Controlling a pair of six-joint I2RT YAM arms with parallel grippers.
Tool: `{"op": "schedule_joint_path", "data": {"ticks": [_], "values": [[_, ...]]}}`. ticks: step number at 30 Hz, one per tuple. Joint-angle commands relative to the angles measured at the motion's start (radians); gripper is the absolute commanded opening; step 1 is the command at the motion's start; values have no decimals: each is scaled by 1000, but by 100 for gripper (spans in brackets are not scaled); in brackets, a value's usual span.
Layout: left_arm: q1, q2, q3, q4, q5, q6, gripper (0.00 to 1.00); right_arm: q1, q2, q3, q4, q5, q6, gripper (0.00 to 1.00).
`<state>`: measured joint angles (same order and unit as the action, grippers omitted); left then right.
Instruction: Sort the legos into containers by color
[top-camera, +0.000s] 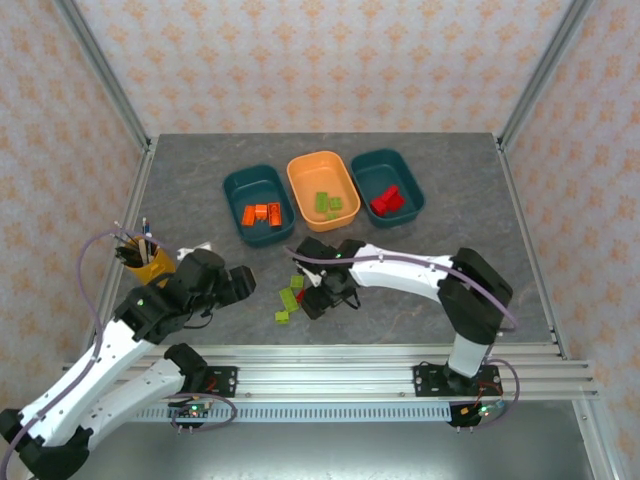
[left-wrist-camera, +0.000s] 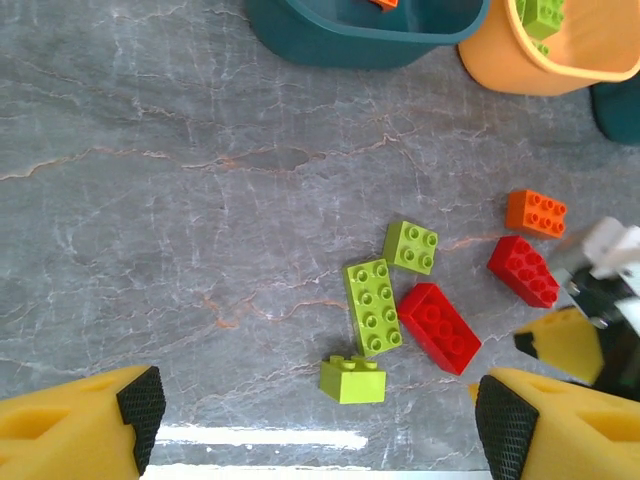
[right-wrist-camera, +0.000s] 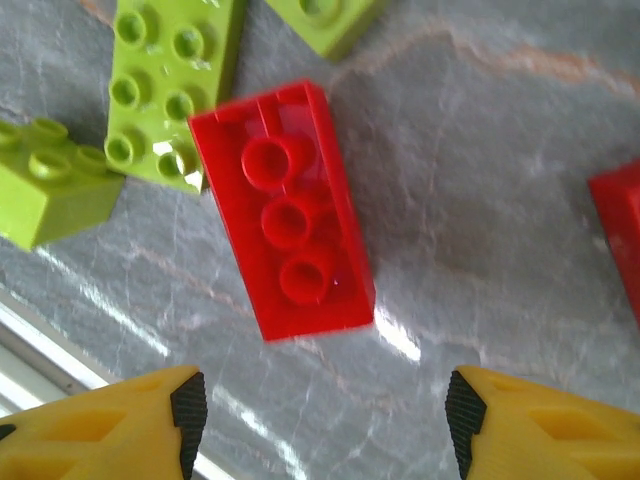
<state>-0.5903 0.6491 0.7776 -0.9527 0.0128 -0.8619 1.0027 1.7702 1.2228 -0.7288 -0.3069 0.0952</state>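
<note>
From above, the right pincer (top-camera: 316, 292) hangs over the loose legos (top-camera: 288, 302), covering its target; sorted reds lie in the teal tray (top-camera: 372, 172) far beyond it. At the left wrist, the left pincer (left-wrist-camera: 320, 428) is apart and empty, with the red brick (left-wrist-camera: 438, 327) ahead and to its right. At the right wrist, the pincer is spread wide and the red brick (right-wrist-camera: 285, 210) lies underside up just ahead, centred. A pick seems in hand, calling for a straight descent and a close across the brick's narrow width. A second red piece (right-wrist-camera: 620, 235) is cut off at right.

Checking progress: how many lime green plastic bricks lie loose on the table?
3: a square lime green plastic brick, a long lime green brick beside it, a third lime green brick at its near end. Others may be hidden.
</note>
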Motion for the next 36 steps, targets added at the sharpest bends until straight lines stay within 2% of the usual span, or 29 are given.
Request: {"op": "schedule_joint_path", "data": {"ticks": [1, 8, 12, 19, 26, 31, 36], "values": [[-7, -75, -21, -80, -51, -46, 86, 7, 44, 68, 11, 15, -78, 67], [-8, -112, -21, -103, -57, -73, 86, 9, 138, 120, 7, 1, -105, 66], [-8, -109, -21, -88, -56, -77, 85, 10, 183, 147, 4, 13, -115, 62], [-8, -100, -22, -60, -45, -77, 85, 10, 211, 150, 14, 44, -97, 38], [-8, -51, -14, 22, -2, -49, 86, 1, 114, 109, 25, 90, -44, 29], [-14, 76, 67, 128, 40, -12, 85, -85, -39, 127, -18, 148, 39, 29], [-16, 268, 194, 243, 88, 25, 86, -278, -102, 224, -74, 199, 97, 27]]}}
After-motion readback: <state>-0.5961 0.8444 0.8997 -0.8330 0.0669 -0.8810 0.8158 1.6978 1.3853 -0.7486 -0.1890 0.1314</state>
